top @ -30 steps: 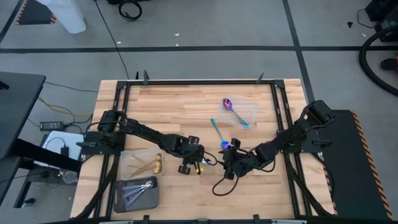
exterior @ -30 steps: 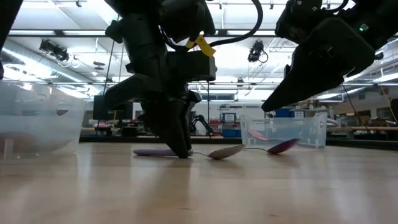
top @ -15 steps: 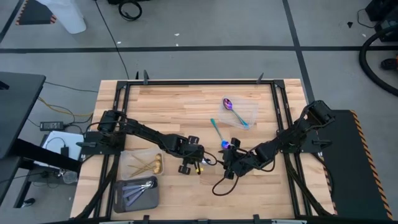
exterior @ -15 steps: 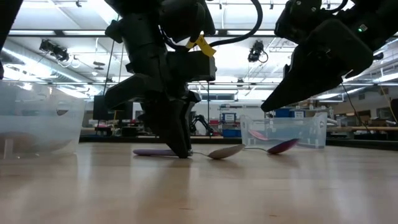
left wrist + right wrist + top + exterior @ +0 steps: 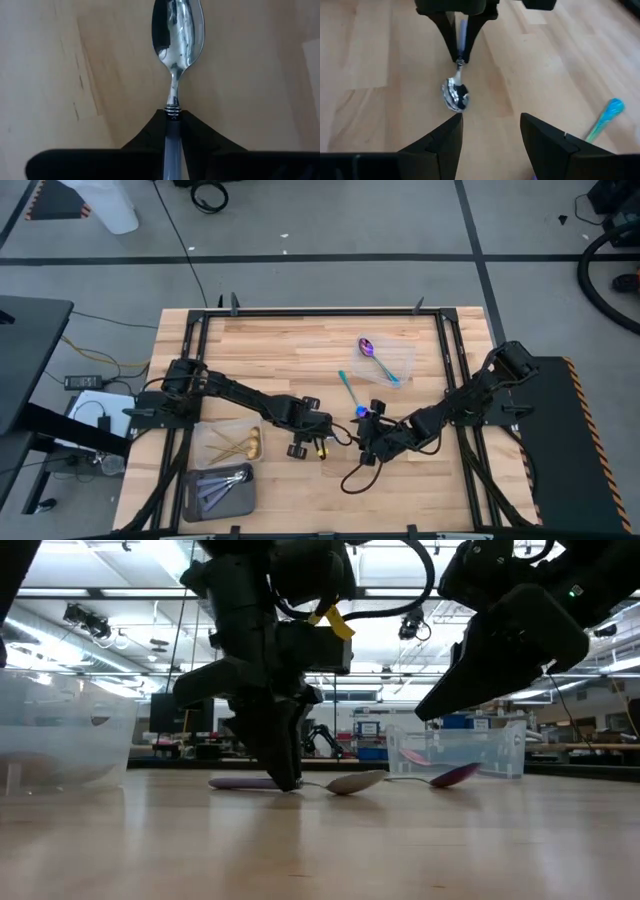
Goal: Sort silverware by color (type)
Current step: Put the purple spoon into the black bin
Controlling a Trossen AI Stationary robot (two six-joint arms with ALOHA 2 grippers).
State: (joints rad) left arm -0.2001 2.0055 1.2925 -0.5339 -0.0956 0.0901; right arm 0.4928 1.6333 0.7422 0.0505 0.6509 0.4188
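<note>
The left gripper (image 5: 172,135) is down at the table (image 5: 300,355), near the front middle, fingers (image 5: 150,135) pinched on the lavender handle of a silver spoon (image 5: 176,35). In the left wrist view the handle runs straight back between the fingers and is cut off at the frame edge, so its end is out of sight; the bowl points directly away from the gripper, hollow side up. The low view has the spoon (image 5: 345,782) lying flat on the wood, long axis across the picture, bowl toward the right arm. From above it is nearly all hidden under the left gripper (image 5: 308,442).

The right gripper (image 5: 490,140) hangs just beside it with fingers half open and nothing between them. Its wrist camera looks straight at the spoon's bowl (image 5: 455,95), the left fingers closed on the handle behind.

A teal-handled spoon (image 5: 350,392) lies bare on the table past the grippers, running diagonally; its bowl end is in sight right beside the right gripper (image 5: 368,442). A second one (image 5: 375,358) sits in the clear tray (image 5: 405,360) farther back, purple bowl toward the far edge. Near the left front, gold pieces (image 5: 240,444) lie in one clear container (image 5: 215,430), and a few silver ones (image 5: 220,485), hard to count, in a front bin (image 5: 195,502).
</note>
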